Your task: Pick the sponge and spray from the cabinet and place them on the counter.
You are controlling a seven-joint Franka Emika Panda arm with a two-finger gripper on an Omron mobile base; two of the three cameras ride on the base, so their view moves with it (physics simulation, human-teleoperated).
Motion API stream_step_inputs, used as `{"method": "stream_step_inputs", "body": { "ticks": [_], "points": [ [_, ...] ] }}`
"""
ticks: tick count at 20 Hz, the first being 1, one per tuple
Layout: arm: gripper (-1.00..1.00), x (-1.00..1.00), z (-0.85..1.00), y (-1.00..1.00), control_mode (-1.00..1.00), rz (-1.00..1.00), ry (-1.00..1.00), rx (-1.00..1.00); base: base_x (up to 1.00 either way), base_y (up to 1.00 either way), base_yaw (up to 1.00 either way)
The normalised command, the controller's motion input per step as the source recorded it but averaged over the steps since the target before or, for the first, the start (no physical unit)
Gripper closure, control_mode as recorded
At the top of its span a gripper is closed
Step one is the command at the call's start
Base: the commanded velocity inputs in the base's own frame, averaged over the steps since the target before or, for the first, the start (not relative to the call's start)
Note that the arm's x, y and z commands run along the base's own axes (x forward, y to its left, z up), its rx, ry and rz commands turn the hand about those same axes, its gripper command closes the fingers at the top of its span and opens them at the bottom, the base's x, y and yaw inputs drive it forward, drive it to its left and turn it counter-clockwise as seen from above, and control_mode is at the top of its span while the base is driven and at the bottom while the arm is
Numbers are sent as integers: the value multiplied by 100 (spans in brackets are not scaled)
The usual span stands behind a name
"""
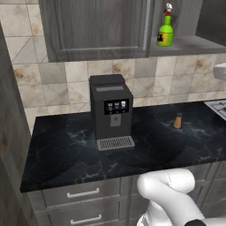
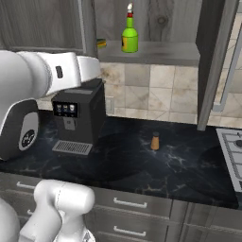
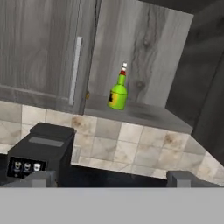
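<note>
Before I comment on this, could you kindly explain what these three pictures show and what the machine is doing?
It is a white robot arm in a simulated kitchen. Two pictures look over it from behind, left and right; the third looks along its open gripper, which holds nothing. On the counter stand a coffee machine and a small shaker. The cabinet stands open, with the spray upright on its shelf and the sponge peeking out behind the closed door's edge.

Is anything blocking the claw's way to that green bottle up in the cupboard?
Nothing visible does. The spray stands upright in the open part of the cabinet; the claw faces it with open jaws. The coffee machine sits lower, on the counter.
</note>
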Motion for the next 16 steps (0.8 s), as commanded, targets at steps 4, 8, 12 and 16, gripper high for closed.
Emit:
{"method": "stream_step_inputs", "body": {
  "ticks": [4,8,12,16],
  "points": [
    [-100,-55,8,22,-100,5,-22,1,0,0,0],
    [-100,-41,3,33,-100,0,-23,0,0,0,0],
    [-100,-22,6,31,-100,0,-21,1,0,0,0],
    [-100,-20,10,20,-100,0,-9,6,0,0,0]
  ]
}}
